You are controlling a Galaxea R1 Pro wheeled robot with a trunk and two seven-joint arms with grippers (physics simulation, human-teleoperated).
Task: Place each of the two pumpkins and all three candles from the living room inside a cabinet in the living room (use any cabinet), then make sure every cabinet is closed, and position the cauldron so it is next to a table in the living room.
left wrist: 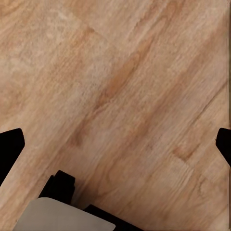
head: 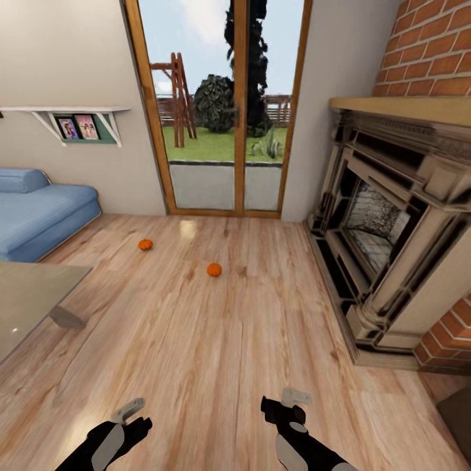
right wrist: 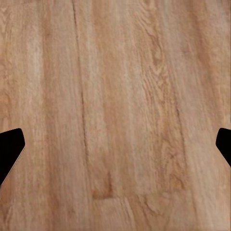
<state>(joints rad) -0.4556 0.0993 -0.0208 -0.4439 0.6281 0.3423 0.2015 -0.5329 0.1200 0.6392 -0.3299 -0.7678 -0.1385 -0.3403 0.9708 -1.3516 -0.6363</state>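
Two small round orange pumpkins with ribbed sides sit on the pale wooden plank floor [head: 216, 340], well apart from each other: the left pumpkin [head: 145, 244] lies nearer the blue upholstered sofa [head: 39, 212], the right pumpkin [head: 214, 269] sits nearer the middle of the room, in front of the tall wood-framed glass doors [head: 222, 111] that look out on a lawn and trees. Neither pumpkin touches anything but the floor. At the left edge, a corner of the low table with the glossy grey glass top [head: 29, 294] reaches in, near the sofa and well apart from both pumpkins. Above the sofa a white wall shelf [head: 69, 112] carries two small framed photos [head: 77, 127]. On the right stands an ornate cream and black fireplace [head: 386, 229] set in red brick [head: 435, 49]. Nearest to the viewer, both black-and-grey arms hang low over bare floor, far from the pumpkins: the left gripper [head: 131, 411] and the right gripper [head: 288, 400]. From each wrist camera the dark fingertips [left wrist: 10, 149] [right wrist: 10, 147] show only at the opposite edges of the frame, so both sets of jaws stand wide apart with nothing between them but floorboards.
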